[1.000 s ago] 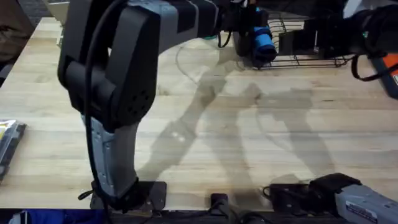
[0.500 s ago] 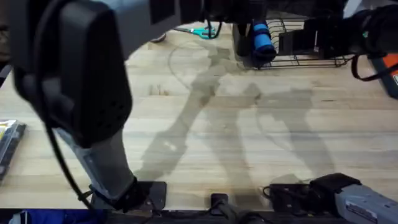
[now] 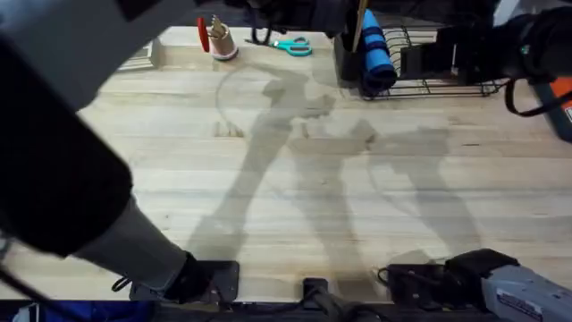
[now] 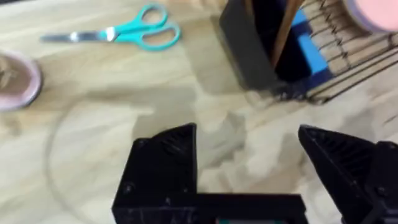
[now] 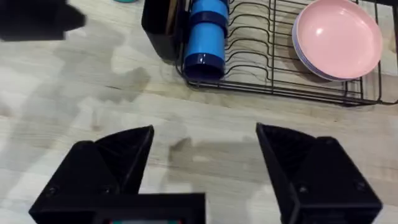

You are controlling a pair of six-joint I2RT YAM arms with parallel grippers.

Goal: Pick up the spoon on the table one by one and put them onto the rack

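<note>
Left arm [image 3: 63, 170] loomed large, dark and blurred across overhead, hiding the table's [image 3: 357, 206] left side. Rack [image 3: 438, 67] was cut off by the overhead top edge, partly behind dark arm parts. Spoon [image 4: 285, 28] handle ran off the left wrist view's top, its bowl hidden inside the black holder [image 4: 249, 46]. Pink plate [image 4: 373, 12] was cropped at the corner.

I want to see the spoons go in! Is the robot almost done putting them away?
Looks nearly done. Wooden spoon handles already stand in the black cutlery holder at the end of the rack. Both grippers are open and empty: left gripper, right gripper. I can't spot any spoon lying on the table, just the scissors.
</note>
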